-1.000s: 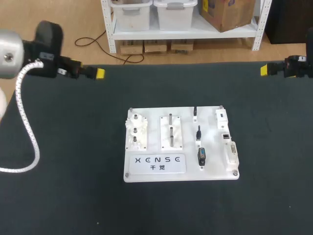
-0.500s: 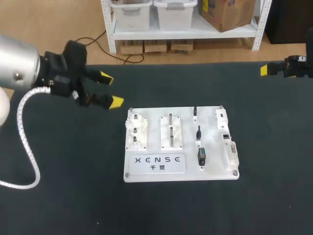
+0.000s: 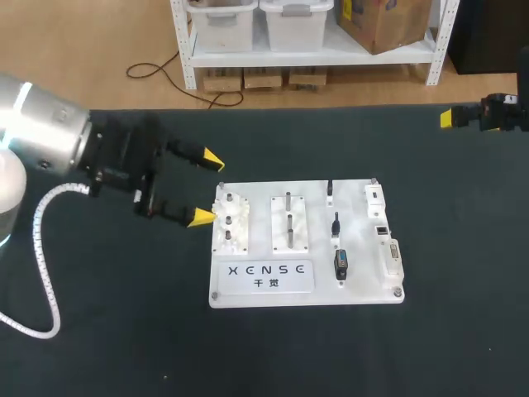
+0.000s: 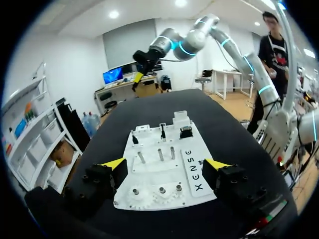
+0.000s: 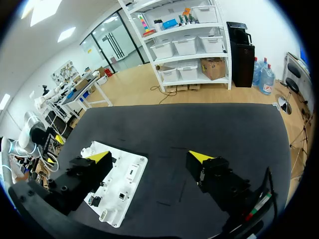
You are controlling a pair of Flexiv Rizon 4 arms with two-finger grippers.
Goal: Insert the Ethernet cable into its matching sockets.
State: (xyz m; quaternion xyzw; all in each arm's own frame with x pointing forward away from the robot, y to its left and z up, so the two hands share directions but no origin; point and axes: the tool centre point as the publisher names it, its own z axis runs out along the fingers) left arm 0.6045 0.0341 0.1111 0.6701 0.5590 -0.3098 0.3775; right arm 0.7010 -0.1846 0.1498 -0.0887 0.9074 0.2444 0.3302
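Board first: the flat white plastic practice board (image 3: 263, 291) lies mid-table, nearest you. On its right half stands the short black cable (image 3: 335, 225), untouched, with a small grey socket (image 3: 382, 230) near it. Your left gripper (image 3: 207, 188) hovers over the board's left edge, fingers spread wide and empty, well apart from the cable. Farthest back, your right gripper (image 5: 149, 156) hangs at the table's far right edge, likewise wide, holding nothing.
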